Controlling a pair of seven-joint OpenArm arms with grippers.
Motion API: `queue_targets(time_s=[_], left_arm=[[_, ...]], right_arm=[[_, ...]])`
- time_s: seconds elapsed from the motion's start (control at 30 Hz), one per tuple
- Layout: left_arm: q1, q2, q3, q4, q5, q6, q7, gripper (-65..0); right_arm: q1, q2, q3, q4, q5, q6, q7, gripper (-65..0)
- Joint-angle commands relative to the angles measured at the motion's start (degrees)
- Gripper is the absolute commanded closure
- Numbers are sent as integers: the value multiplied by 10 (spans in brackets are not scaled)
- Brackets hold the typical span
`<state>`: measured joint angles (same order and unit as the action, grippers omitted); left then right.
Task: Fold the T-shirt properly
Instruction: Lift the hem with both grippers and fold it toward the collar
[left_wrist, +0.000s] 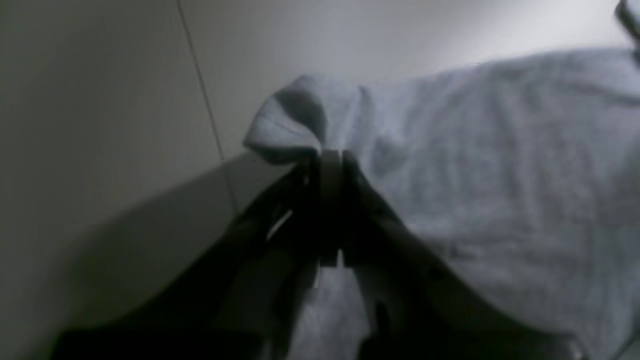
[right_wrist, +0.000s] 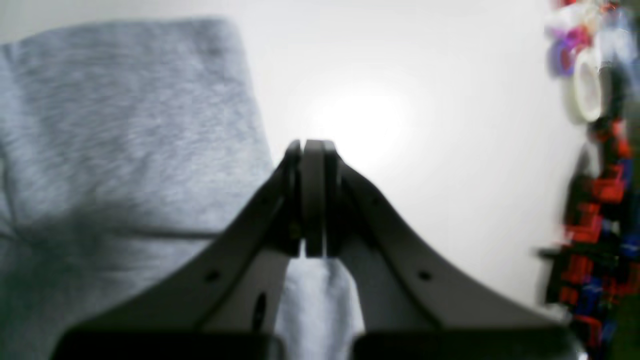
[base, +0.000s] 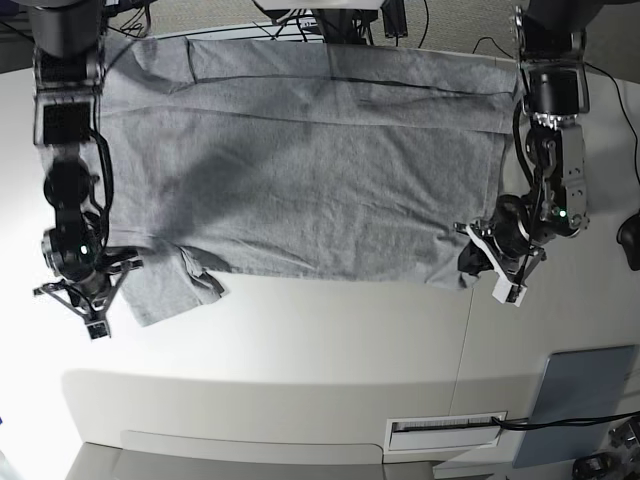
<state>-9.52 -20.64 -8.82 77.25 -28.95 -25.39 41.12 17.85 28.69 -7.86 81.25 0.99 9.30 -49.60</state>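
The T-shirt (base: 300, 170) lies mostly unfolded; left gripper (left_wrist: 330, 160) pinches its corner, right gripper (right_wrist: 312, 150) clenched beside the shirt's edge.

1. No readable text, labels, brands or numbers in any view.
2. T-shirt (base: 300, 170): plain grey side up, no lettering visible.
3. Coloured clutter (right_wrist: 600, 175) at the right wrist view's edge: too blurred to read.
4. White slotted plate (base: 445, 432) at the table's front edge: dark markings, too small to read.
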Motion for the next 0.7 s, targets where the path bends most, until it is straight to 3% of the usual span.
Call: queue_targets(time_s=[0.0, 0.13, 0.3, 0.33, 0.47, 0.53, 0.67], left_arm=[[-1, -8, -3, 24, -14, 0, -6, 0], [35, -8, -3, 76, -15, 1, -3, 0], [43, -8, -3, 82, -15, 1, -7, 0], [42, -8, -3, 82, -15, 1, -7, 0], [43, -8, -3, 82, -15, 1, -6, 0], [43, -8, -3, 82, -15, 1, -6, 0], [43, -8, -3, 82, -15, 0, -6, 0]], right_arm=[[-4, 20, 7, 35, -4, -10, -2, 0], [-72, 34, 39, 106, -6, -15, -5, 0], [-89, 34, 65, 82, -4, -8, 24, 0], [-84, 34, 65, 68, -1, 0, 35, -34], [-42, 30, 65, -30, 57, 61, 92, -324], [-7, 20, 64, -96, 79, 85, 97, -366], [75, -9, 64, -225, 132, 114, 72, -366]])
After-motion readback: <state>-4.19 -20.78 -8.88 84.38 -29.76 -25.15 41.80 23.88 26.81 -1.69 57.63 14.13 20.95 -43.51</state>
